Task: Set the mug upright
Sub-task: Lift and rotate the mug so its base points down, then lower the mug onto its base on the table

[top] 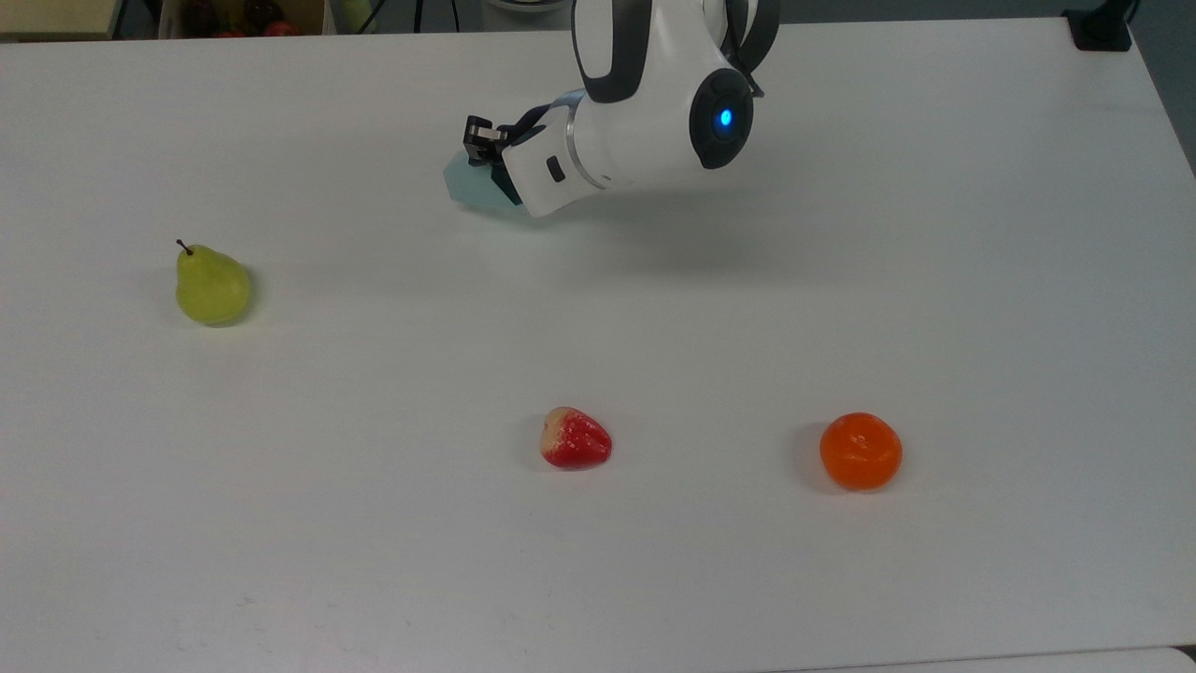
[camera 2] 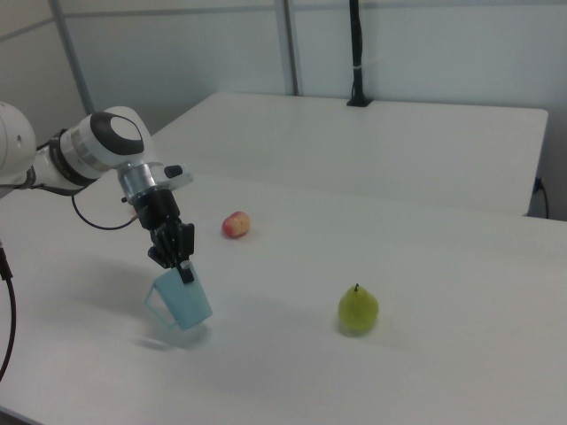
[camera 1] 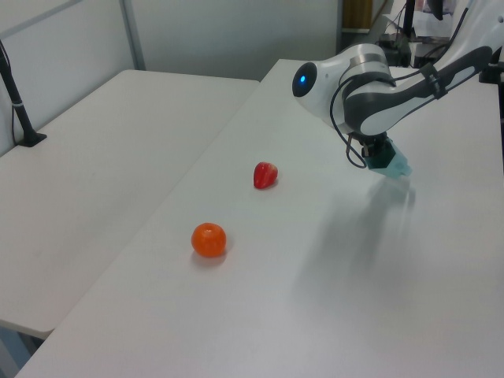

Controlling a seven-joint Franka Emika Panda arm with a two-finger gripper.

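- Looking at my gripper point(camera 2: 182, 268): it's clamped on the rim of the mug point(camera 2: 182, 300), held tilted just above the table point(camera 2: 425, 266).
- Pear point(camera 2: 358, 310) sits well apart, on the right view's right.

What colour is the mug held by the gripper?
The mug is pale blue-teal, clearest in the right view, held by the gripper.

The worktop point(top: 981, 280) is white and plain. Three fruits lie directly on it, well apart from each other. A green pear point(top: 212, 286) is at the top view's left. A red strawberry point(top: 575, 438) lies near the middle. An orange point(top: 861, 451) sits to the strawberry's right in the top view.
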